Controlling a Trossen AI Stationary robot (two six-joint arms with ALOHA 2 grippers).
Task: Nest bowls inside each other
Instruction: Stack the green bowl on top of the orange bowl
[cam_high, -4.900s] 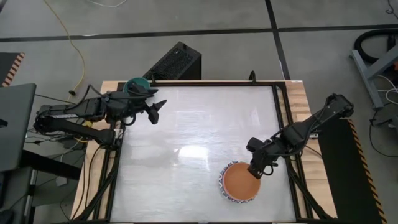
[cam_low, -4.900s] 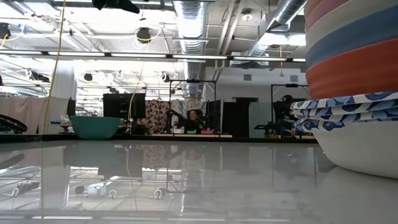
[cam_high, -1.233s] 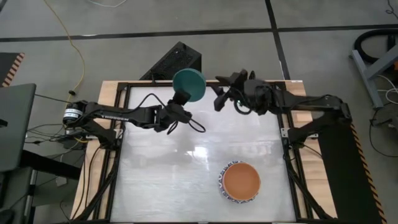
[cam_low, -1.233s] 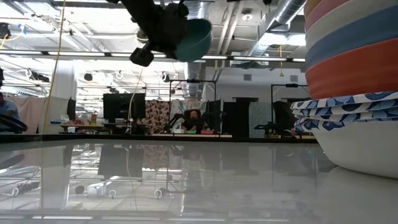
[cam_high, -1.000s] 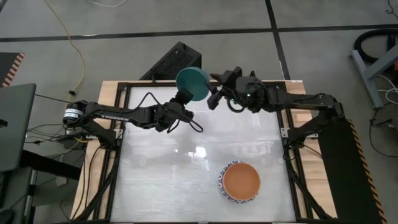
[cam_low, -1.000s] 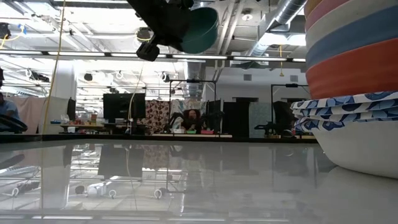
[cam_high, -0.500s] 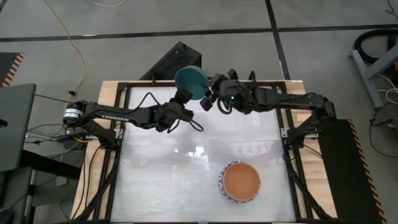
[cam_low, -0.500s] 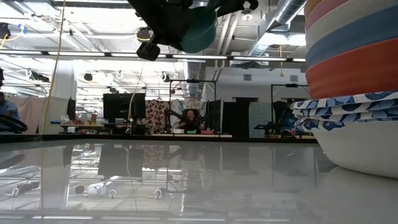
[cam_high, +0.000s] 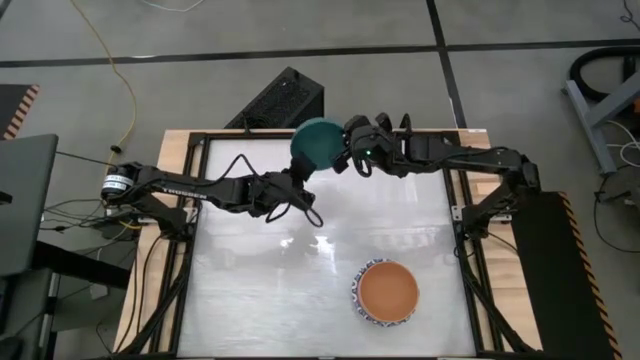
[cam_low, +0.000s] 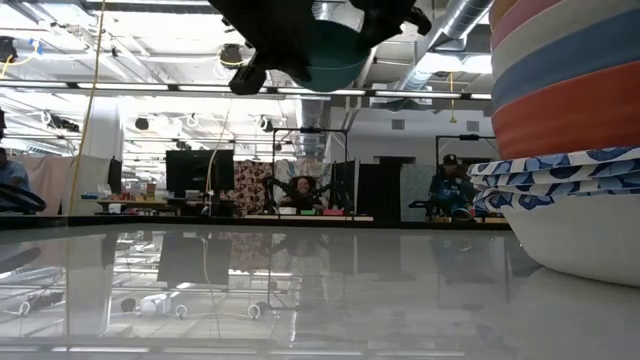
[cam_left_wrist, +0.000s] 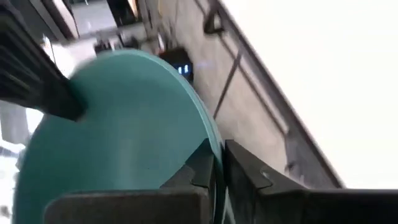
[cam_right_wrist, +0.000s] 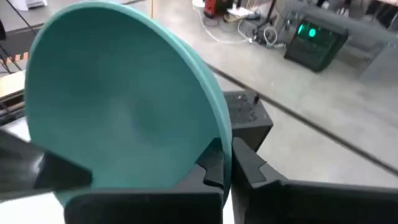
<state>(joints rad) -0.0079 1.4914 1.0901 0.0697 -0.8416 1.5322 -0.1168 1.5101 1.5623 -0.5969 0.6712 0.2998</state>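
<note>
Since a moment ago the right gripper (cam_high: 345, 152) has closed on the teal bowl (cam_high: 318, 143)'s rim, opposite the left gripper (cam_high: 298, 172), also clamping it.

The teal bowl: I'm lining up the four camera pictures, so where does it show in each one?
High view: teal bowl at the table's far edge, centre, between both arms.
Low view: top centre, held in the air.
Left wrist view: fills the left half, the left pincer clamped on its rim.
Right wrist view: fills the left half, the right pincer on its rim.
Shared landmark: the bowl's pinched rim.
</note>
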